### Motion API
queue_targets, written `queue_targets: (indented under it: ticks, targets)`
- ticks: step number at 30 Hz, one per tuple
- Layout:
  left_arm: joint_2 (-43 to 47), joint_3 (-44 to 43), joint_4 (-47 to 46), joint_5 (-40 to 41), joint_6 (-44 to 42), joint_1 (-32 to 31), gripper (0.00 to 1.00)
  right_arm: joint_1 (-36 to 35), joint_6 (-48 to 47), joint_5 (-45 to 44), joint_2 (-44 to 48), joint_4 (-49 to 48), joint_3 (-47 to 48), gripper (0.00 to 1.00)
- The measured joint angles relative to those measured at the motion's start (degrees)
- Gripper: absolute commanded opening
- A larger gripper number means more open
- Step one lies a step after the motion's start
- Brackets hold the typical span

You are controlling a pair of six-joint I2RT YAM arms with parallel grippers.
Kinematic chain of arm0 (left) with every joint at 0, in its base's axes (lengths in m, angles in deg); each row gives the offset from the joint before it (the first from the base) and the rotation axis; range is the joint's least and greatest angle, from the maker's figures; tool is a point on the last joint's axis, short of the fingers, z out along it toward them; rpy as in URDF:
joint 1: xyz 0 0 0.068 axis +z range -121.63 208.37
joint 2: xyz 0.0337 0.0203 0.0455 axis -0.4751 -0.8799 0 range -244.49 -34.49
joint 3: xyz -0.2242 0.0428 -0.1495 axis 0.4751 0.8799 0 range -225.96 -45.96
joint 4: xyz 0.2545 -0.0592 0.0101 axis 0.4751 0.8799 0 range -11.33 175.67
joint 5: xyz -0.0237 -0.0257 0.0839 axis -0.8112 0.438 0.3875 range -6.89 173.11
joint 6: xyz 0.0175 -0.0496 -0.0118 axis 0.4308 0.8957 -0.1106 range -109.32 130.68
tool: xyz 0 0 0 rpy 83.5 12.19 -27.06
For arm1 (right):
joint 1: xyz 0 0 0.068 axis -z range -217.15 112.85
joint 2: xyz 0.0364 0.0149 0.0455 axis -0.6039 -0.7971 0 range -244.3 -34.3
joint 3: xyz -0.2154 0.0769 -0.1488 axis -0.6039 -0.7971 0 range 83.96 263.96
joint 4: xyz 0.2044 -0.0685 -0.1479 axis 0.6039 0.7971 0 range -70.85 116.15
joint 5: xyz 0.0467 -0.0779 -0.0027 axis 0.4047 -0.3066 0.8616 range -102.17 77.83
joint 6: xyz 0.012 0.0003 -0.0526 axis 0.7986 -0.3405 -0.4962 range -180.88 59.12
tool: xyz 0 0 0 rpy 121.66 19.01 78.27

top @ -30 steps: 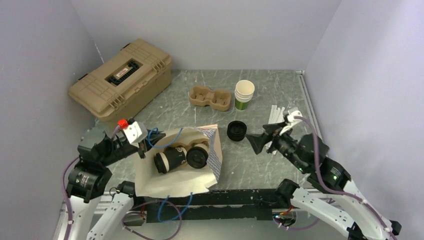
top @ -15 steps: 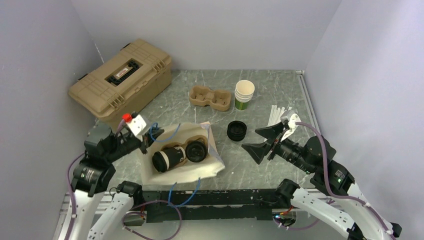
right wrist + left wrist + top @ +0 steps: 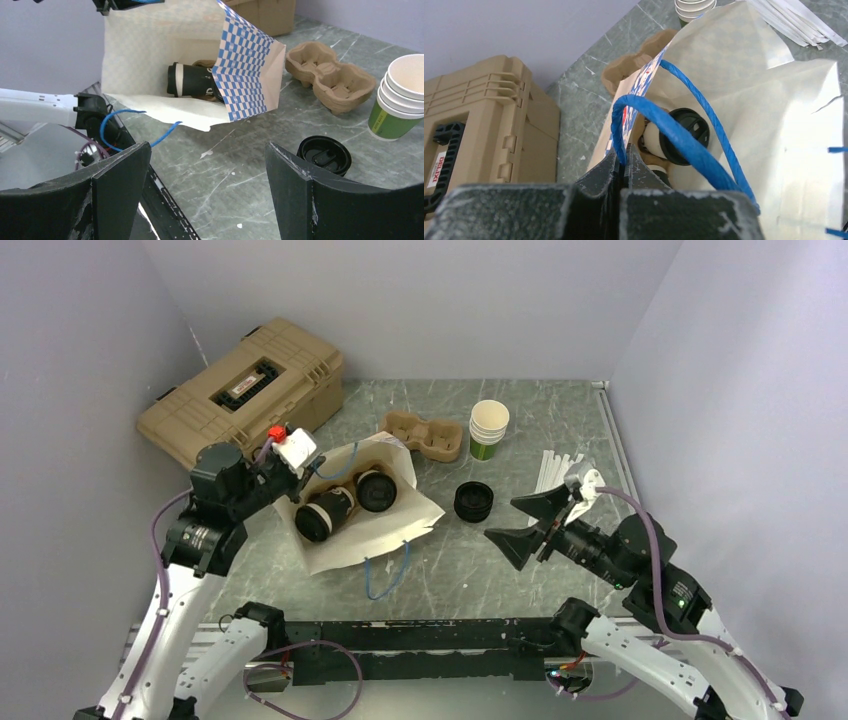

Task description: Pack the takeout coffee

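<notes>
Takeout coffee (image 3: 192, 80) — black-lidded, lying sideways, inside checkered paper bag (image 3: 245, 75)

Inside the paper bag (image 3: 774, 100), the takeout coffee (image 3: 691, 127) shows little more than its black lid. The bag's wall hides most of the cup. Left of the bag, the picture's edge cuts off the tan toolbox (image 3: 479, 115).

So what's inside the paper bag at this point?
Two lidded coffee cups lie on their sides inside the paper bag, black lids on, with brown cardboard showing around them. The bag's walls hide the cup bases and anything deeper.
</notes>
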Motion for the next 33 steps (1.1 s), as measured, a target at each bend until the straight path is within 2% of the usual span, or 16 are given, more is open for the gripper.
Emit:
queue_targets:
  ticks: [7, 15, 25, 33]
  targets:
    - [-2.4, -0.3, 0.5, -1.1, 0.0, -2.0, 0.00, 0.0, 0.1, 0.0, 4.4, 0.9, -0.1, 0.89]
    - [2.3, 6.3, 2.6, -1.2, 4.0, -7.7, 0.00, 0.0, 0.5, -0.1, 7.2, 1.5, -2.0, 0.89]
    - [4.5, 8.0, 5.0, -5.7, 12.8, -8.4, 0.00, 0.0, 1.1, 0.0, 7.2, 1.8, -4.3, 0.90]
    - [4.4, 7.8, 6.4, -5.9, 15.0, -8.6, 0.00, 0.0, 1.2, 0.7, 7.1, 1.8, -4.3, 0.90]
